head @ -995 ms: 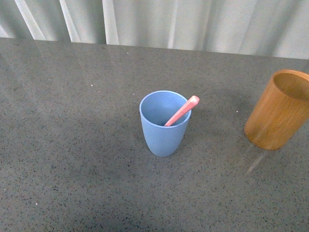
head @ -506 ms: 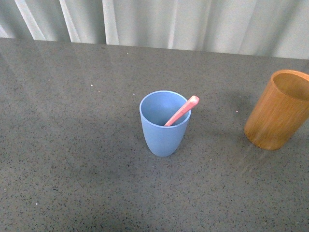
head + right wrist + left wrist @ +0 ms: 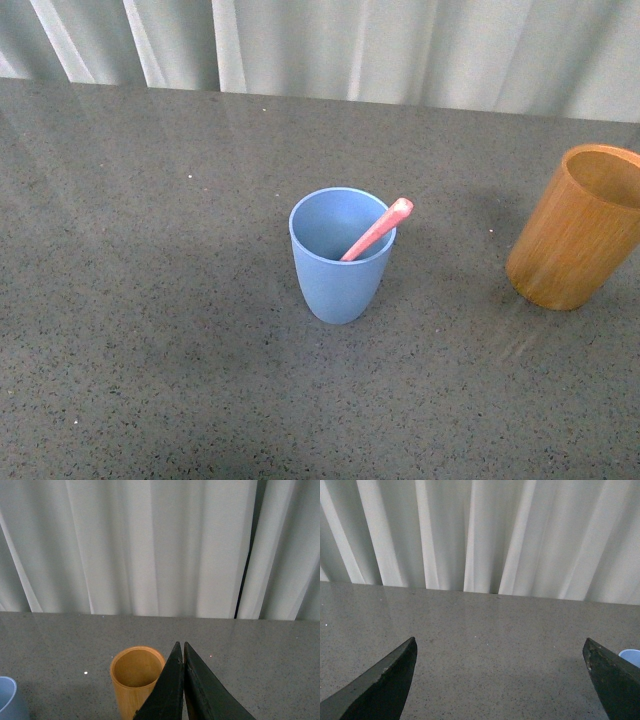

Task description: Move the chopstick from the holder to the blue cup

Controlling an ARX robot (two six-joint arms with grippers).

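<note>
Item: chopstick (image 3: 377, 229). Pink-red, thin, one only. It stands inside the blue cup (image 3: 338, 272), leaning toward the robot's right, its wider flat end resting on the rim and jutting a little past it; the fine tip is down inside the cup and hidden by the wall. Nothing grips or touches it.

Item: blue cup. Light blue, upright, near the middle of the table (image 3: 150, 300) in the front view. A sliver of its rim also shows at the edge of each wrist view.

Item: holder (image 3: 577, 228). Orange-brown wood grain, upright, well apart from the cup on the robot's right. The right wrist view looks into its mouth (image 3: 137, 667); what shows of the inside is bare, with no stick visible.

Item: left gripper (image 3: 500, 680). Jaws spread wide, nothing between them but bare tabletop; it is released and clear of both vessels.

Item: right gripper (image 3: 183, 652). Jaws pressed together, tips meeting with no gap and nothing held; it hangs just beside the holder as that wrist camera sees it.

Item: table, grey speckled stone; pale curtain (image 3: 400, 45) behind.

Status, as a judgement: the transfer looks complete, since the stick sits in the cup and the holder appears emptied. Nothing seems left beyond the arms standing off; neither arm appears in the front view.
</note>
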